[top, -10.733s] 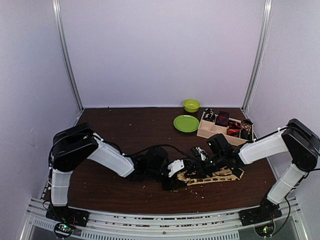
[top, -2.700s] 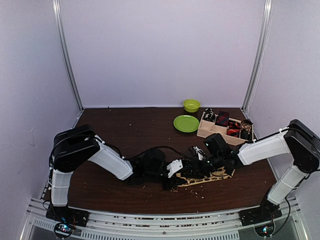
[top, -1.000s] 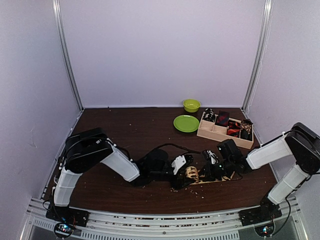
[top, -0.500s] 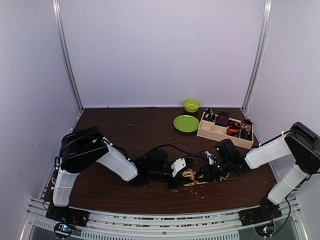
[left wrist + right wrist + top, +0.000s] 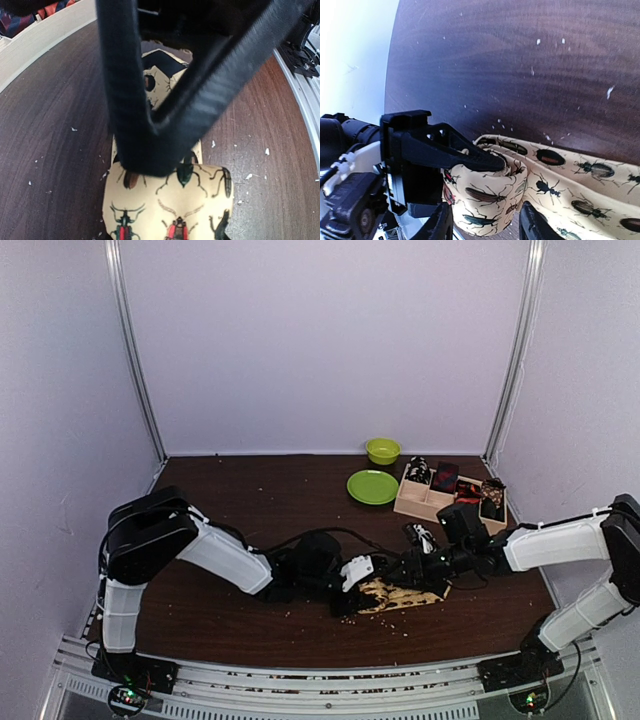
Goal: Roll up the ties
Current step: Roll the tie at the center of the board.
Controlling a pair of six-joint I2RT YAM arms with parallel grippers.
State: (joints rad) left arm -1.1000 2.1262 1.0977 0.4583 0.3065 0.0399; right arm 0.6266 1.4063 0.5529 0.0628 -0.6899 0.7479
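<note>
The long tan tie (image 5: 405, 594) with dark insect-like spots lies on the table, its left end wound into a roll (image 5: 485, 197). My left gripper (image 5: 346, 590) is shut on that roll. In the left wrist view part of my right gripper forms a V (image 5: 150, 160) over the tie (image 5: 170, 210). My right gripper (image 5: 415, 566) is open, its fingers (image 5: 440, 224) standing on either side of the roll without clamping it. The tie's flat length (image 5: 580, 185) runs to the right. Small dark, red and black-white ties (image 5: 455, 485) sit in the wooden tray (image 5: 412, 508).
A green plate (image 5: 372, 486) and a green bowl (image 5: 382, 450) stand at the back, left of the tray. The tray's edge also shows in the left wrist view (image 5: 45, 35). White crumbs dot the brown table (image 5: 260, 500).
Over ten seconds the tie's flat length has shortened as its left end was wound up. In the last half second the right arm drew back to the right and more flat tie shows.
</note>
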